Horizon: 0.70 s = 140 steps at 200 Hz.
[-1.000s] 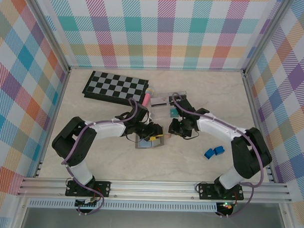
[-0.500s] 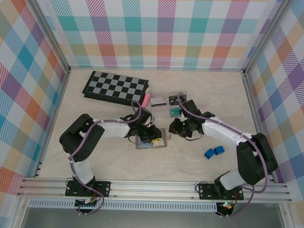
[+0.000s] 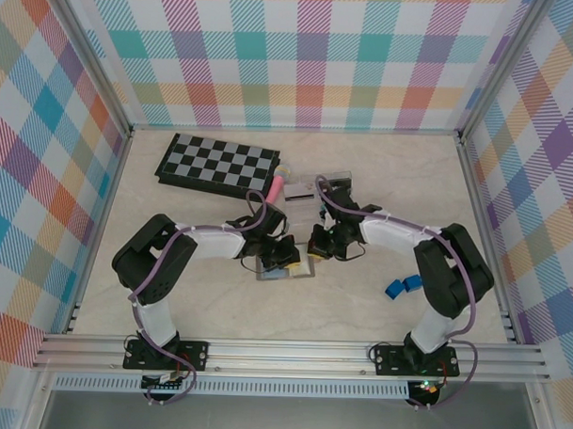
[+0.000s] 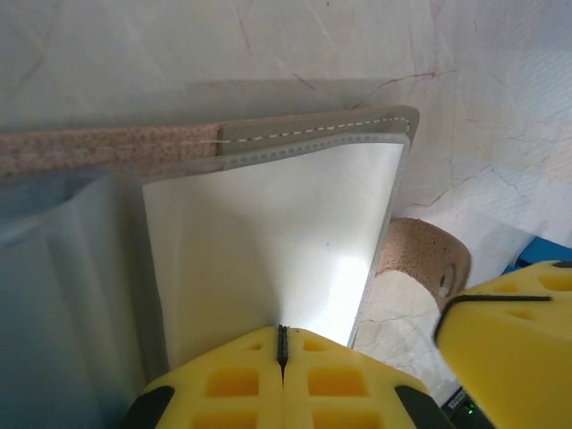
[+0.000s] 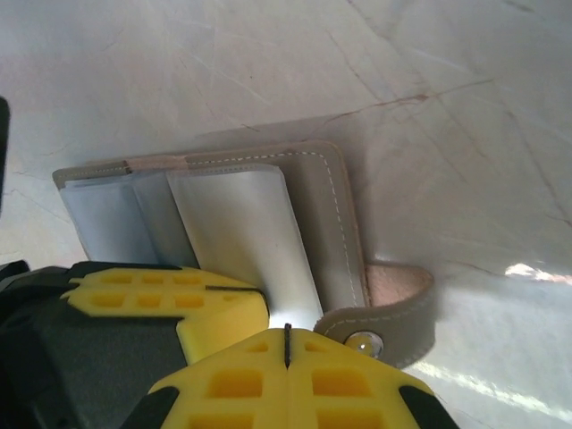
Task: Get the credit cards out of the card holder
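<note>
Found the grey card holder [image 5: 344, 223] open at the middle of the tabletop [image 3: 217, 306]: white stitching, glossy clear sleeves [image 5: 241, 232] fanned, snap tab [image 5: 402, 308] curled aside. Saw left tool [image 4: 282, 344] and right tool [image 5: 286, 344] each closed at sleeve edges.

Card holder [image 5: 344, 223]: grey bifold, white stitching, tan suede lining. Lies open on the counter [image 5: 268, 71]. Clear plastic sleeves [image 5: 237, 228] fanned out and lifted. Snap tab [image 5: 398, 308] unfastened, projecting from one side.

Chessboard [image 3: 218, 163] far left; clear box [image 3: 318, 185] center; blue pieces [image 3: 404, 285] right.
</note>
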### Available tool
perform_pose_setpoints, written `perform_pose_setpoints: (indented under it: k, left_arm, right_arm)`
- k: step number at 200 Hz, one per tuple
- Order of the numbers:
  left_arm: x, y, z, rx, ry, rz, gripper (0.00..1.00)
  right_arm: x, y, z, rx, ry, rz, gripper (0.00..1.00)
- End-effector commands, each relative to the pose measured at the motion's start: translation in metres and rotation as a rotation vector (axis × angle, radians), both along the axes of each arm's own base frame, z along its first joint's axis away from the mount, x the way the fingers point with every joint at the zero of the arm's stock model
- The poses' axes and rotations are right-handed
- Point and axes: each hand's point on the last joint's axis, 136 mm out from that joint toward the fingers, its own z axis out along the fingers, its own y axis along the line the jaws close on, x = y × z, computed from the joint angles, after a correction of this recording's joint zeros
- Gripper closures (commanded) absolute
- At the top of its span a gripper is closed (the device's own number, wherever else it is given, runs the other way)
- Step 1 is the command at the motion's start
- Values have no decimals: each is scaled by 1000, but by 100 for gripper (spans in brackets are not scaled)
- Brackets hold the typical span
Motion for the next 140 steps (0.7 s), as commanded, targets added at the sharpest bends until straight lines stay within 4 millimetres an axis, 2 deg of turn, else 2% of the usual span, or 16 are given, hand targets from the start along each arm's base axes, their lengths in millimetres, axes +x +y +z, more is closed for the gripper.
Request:
perform_pose_setpoints:
  k: [1,53,71,91,112,128,140]
  left_arm:
    - [-5,0,-1,32,5,-18,100]
    - [-2,8,27,40,-32,24,100]
    - [-1,22,36,84,-54,51,90]
    - [-4,48,40,185,-69,84,68]
    - [-3,77,43,277,-92,140,50]
    - [-3,91,42,311,-94,164,44]
    - [-4,94,40,312,-86,172,40]
  right_arm:
    - [-2,7,-4,-13,28,26,100]
    - [-5,-1,-28,-96,91,9,100]
    - [-5,-5,-31,-120,94,1,99]
    - [-6,-8,-33,-139,94,-3,98]
    - [-6,-9,-34,-144,96,-5,99]
    - [-6,-10,-35,-149,99,-7,100]
    - [-7,-10,-36,-149,102,-6,100]
